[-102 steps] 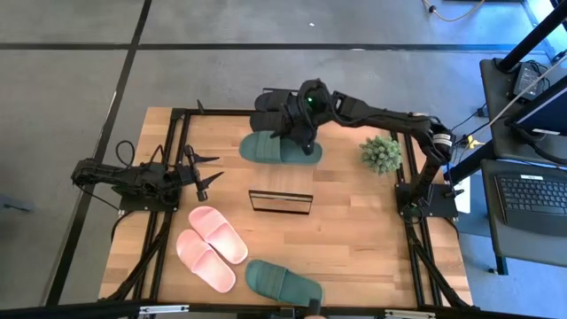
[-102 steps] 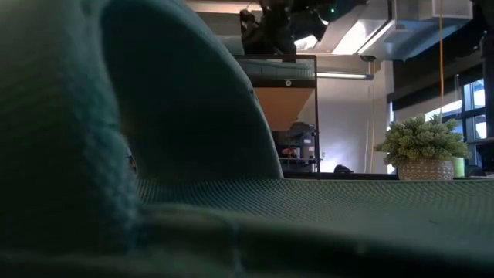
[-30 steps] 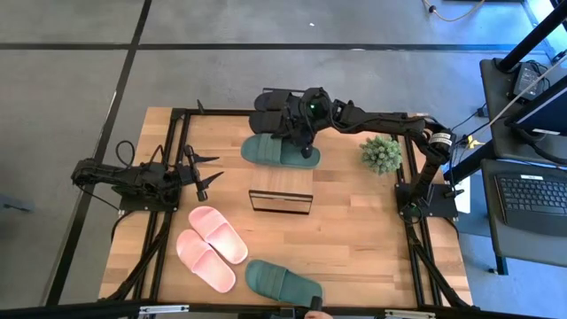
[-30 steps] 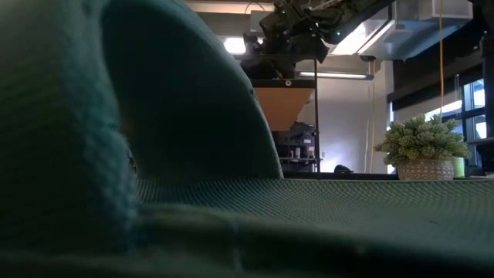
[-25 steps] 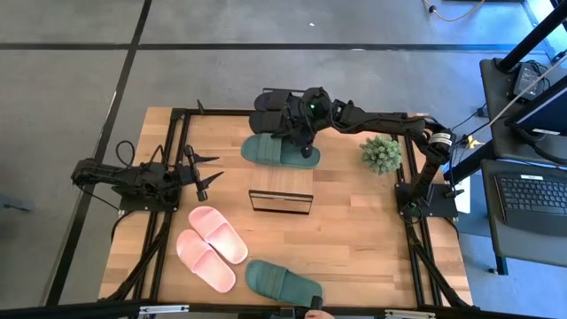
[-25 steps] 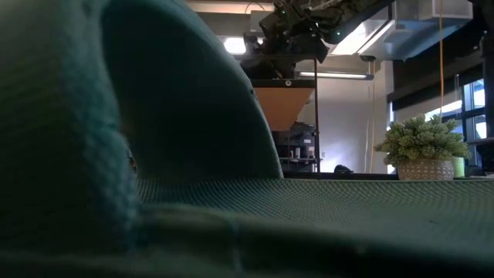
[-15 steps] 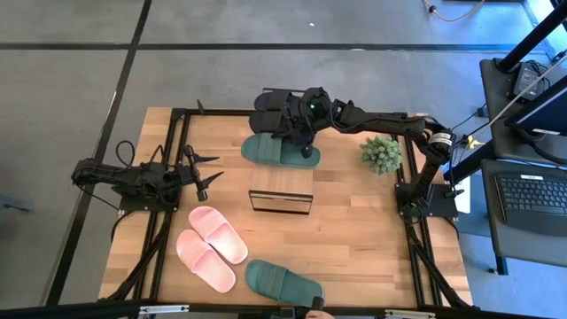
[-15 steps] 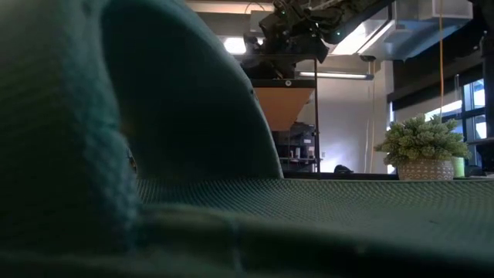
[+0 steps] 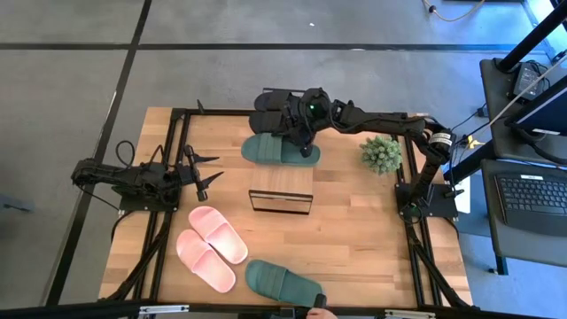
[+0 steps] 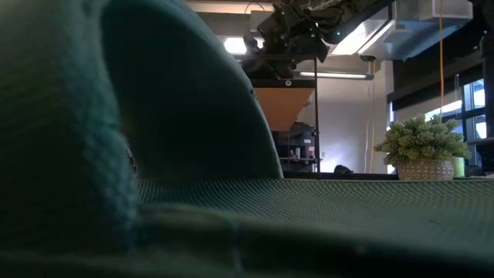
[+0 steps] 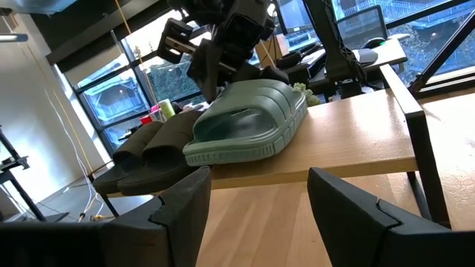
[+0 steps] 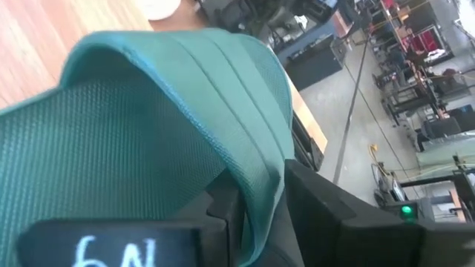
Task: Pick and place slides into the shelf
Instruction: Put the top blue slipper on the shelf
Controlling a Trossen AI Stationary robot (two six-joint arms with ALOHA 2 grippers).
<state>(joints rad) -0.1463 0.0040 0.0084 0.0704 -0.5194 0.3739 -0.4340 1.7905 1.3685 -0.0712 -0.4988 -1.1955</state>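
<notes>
A dark green slide (image 9: 282, 149) lies on the shelf's (image 9: 282, 183) light wood board (image 11: 349, 137), beside the black pair (image 9: 270, 105). My right gripper (image 9: 298, 131) reaches in from the table's right and is part open around this slide's strap; the left wrist view shows it above the slide (image 11: 249, 119). My left gripper (image 9: 205, 173) waits open at the table's left edge, holding nothing. The pink pair (image 9: 211, 246) and the second green slide (image 9: 283, 282) lie sole down on the table near its front edge. That second slide fills the low view (image 10: 154, 154). My right gripper no longer pinches the green slide's wide strap at its edge (image 12: 261, 185), which runs between the two fingers (image 12: 223, 215). The fingers slant down from the table's right and far side. The slide rests sole down and level on the shelf's board (image 11: 245, 159).
A potted plant (image 9: 381, 153) stands at the table's right, close under the right arm. Black frame rails (image 9: 168, 221) run along the table's sides. Bare wood lies between the shelf and the near right corner (image 9: 381, 248).
</notes>
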